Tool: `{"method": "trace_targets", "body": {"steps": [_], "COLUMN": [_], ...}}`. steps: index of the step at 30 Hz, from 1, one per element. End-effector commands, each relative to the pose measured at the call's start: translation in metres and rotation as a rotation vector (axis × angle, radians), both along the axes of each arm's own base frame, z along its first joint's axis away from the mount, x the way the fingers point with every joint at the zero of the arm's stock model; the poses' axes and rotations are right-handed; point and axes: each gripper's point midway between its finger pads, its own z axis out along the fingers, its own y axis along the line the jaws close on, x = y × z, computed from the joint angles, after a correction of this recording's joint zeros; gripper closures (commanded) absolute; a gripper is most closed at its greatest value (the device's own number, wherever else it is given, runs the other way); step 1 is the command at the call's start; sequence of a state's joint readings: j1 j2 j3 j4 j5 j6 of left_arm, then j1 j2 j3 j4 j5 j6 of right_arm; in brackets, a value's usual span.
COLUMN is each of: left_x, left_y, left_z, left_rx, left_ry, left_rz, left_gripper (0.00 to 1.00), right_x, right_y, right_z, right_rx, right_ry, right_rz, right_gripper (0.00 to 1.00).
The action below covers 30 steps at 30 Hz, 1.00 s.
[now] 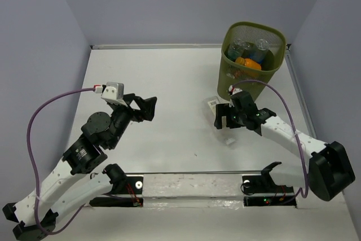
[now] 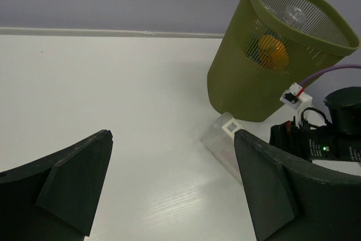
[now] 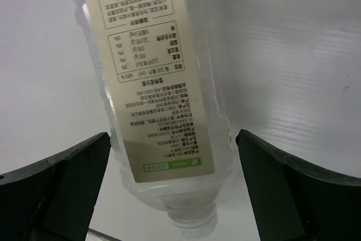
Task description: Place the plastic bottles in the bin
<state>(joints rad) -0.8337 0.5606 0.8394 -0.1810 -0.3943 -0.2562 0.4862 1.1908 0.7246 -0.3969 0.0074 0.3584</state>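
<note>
My right pincer (image 3: 172,135) is spread wide, one finger on each side of a clear plastic bottle (image 3: 152,83) that lies on the white table (image 3: 293,55). I see no contact with it. Just behind the pincer stands the bin (image 1: 232,71), and the purple cable (image 2: 333,72) of this arm passes before the bin's wall. Inside the bin are an orange rounded item (image 1: 248,63) and some clear bottles (image 1: 262,46). My left pincer (image 1: 148,108) is also spread and grasps nothing; it is well apart, over the table.
</note>
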Motion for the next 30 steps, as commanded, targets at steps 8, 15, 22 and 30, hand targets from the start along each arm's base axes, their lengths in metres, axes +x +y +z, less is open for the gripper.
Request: {"method": "trace_targets", "body": {"steps": [8,15,22,30], "left_x": [0.009,0.013,0.016,0.017], "left_y": [0.007,0.008,0.014,0.017], "left_z": [0.002,-0.005,-0.009,-0.011], "left_rx": [-0.004,0.009,0.016,0.033], "left_ry": [-0.051,-0.040,-0.035,-0.038], "left_rz": [0.034,0.045,0.075,0.084], "left_gripper": [0.01,0.01,0.01,0.01], "right_x": [0.016,0.029,0.039,0.034], "right_y": [-0.002,0.008,0.031,0.091], "right_z": [0.021,-0.007,0.012,0.195], "right_rx": [-0.195,-0.266,-0.261,0.007], "right_ry": [-0.023,0.037,-0.069,-0.435], "right_rz": [-0.044,0.033,0.069,0.179], "right_gripper": [0.00,0.00,0.49,0.60]}}
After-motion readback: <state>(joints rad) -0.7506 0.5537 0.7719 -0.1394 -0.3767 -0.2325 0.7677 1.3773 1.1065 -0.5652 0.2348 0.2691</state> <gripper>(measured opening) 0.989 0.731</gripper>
